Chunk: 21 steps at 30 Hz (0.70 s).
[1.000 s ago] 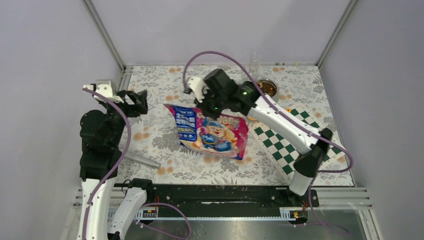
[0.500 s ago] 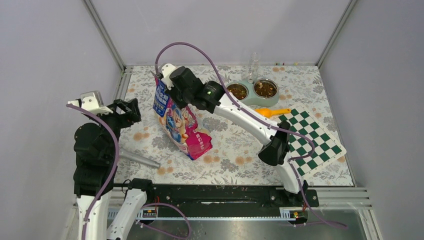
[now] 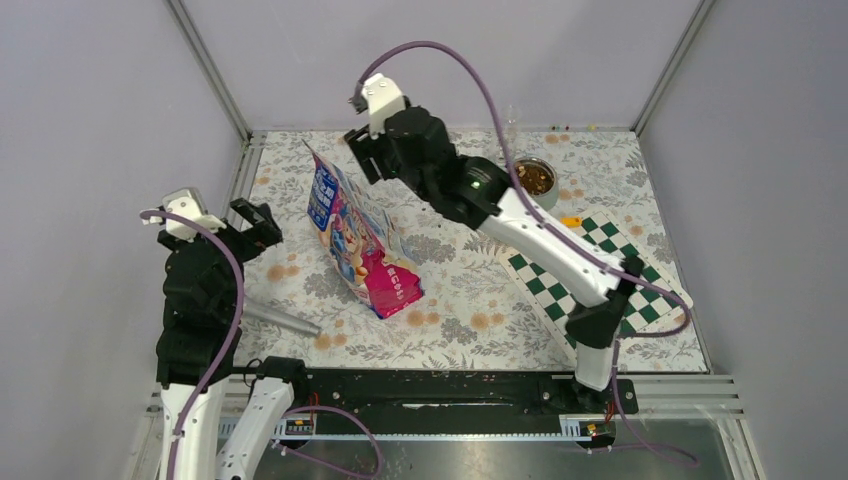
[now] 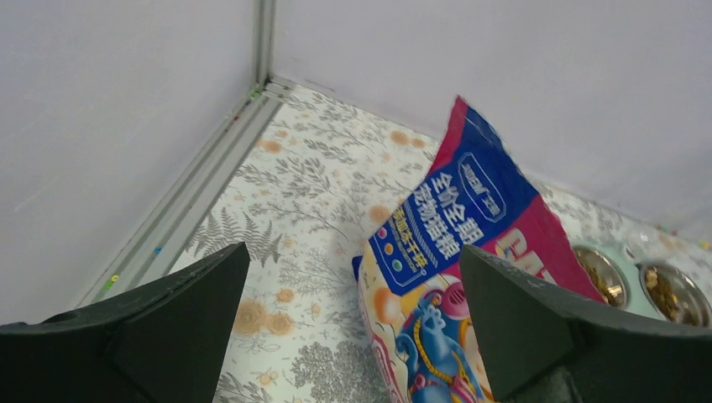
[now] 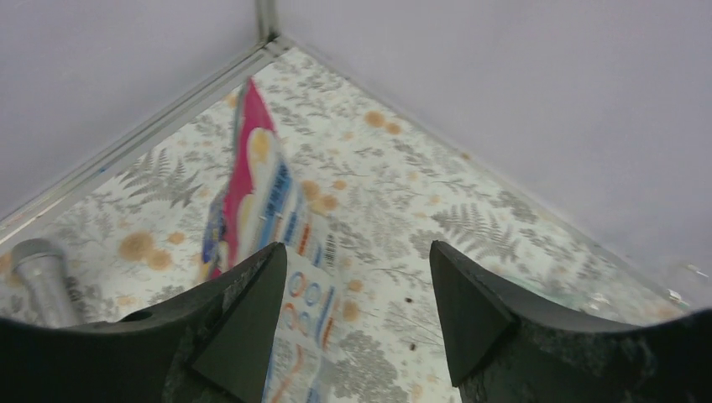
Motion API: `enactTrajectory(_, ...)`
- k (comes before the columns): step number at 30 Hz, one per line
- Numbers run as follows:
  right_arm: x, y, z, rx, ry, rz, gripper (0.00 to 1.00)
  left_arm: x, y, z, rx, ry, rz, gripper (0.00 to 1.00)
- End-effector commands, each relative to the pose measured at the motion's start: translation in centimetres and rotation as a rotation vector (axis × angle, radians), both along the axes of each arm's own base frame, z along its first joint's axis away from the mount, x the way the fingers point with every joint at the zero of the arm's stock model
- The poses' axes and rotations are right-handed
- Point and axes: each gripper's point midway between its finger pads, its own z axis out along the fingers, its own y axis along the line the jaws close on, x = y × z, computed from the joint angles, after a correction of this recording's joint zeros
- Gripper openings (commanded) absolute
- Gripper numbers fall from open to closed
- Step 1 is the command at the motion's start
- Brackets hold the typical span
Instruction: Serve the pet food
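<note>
Table [image 3: 470, 300] has open room front-centre; bag [image 3: 355, 235] leans near the rear-left corner. Left pincer [image 3: 262, 222] and right pincer [image 3: 362, 163] both wide, empty. Right arm [image 3: 540, 235] partly hides the pet food [image 3: 535, 177].

- Light is bright, even and diffuse in the top view; the pale walls [image 3: 100, 100] show only gentle gradients (no hot spots).
- Shadows on the tablecloth [image 3: 470, 300] are faint and soft-edged, darkest beside the bag [image 3: 358, 240].
- The top view is sharp, though the frame rails [image 3: 205, 65] splay outward toward its edges.
- The left wrist view keeps the bag's print legible; the fingers [image 4: 151, 336] of the left gripper [image 4: 353, 252] are dark and nearly featureless.
- The right wrist view is softer: the bag's print smears, and the right gripper [image 5: 357, 248] reads as grainy black shapes.
</note>
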Motion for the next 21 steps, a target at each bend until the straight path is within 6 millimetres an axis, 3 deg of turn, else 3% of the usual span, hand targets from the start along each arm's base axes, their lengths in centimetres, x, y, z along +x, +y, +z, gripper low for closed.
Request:
enactTrajectory(1, -0.6, -7.9, 5.3, 0.030, -0.107, -0.185, 0.71, -0.5, -3.0, 1.1, 0.029, -0.027, -0.182, 0.99)
enactTrajectory(3, -1.3, -11.3, 5.0, 0.027, -0.105, -0.268, 0.73, -0.3, -5.2, 1.2, 0.016, -0.033, -0.307, 0.99)
enactTrajectory(5, -2.1, -15.3, 4.5, 0.064, -0.098, -0.379, 0.75, 0.1, -5.9, 0.6, -0.013, -0.010, -0.334, 0.99)
enactTrajectory(8, -4.3, -21.4, 4.6, 0.177, -0.128, -0.480, 0.78, 0.6, -4.6, -0.6, -0.101, 0.062, -0.230, 0.99)
enactTrajectory(13, -7.9, -29.7, 1.5, 0.223, -0.178, -0.624, 0.84, -0.2, -3.6, -3.4, -0.132, 0.245, -0.148, 0.99)
enactTrajectory(17, -10.9, -35.1, -1.8, 0.266, -0.142, -0.737, 0.97, -1.5, -3.9, -5.1, -0.164, 0.324, -0.152, 0.99)
enactTrajectory(21, -13.6, -40.3, -3.2, 0.321, -0.129, -0.856, 0.99, -2.9, -3.6, -5.3, -0.181, 0.321, -0.135, 0.99)
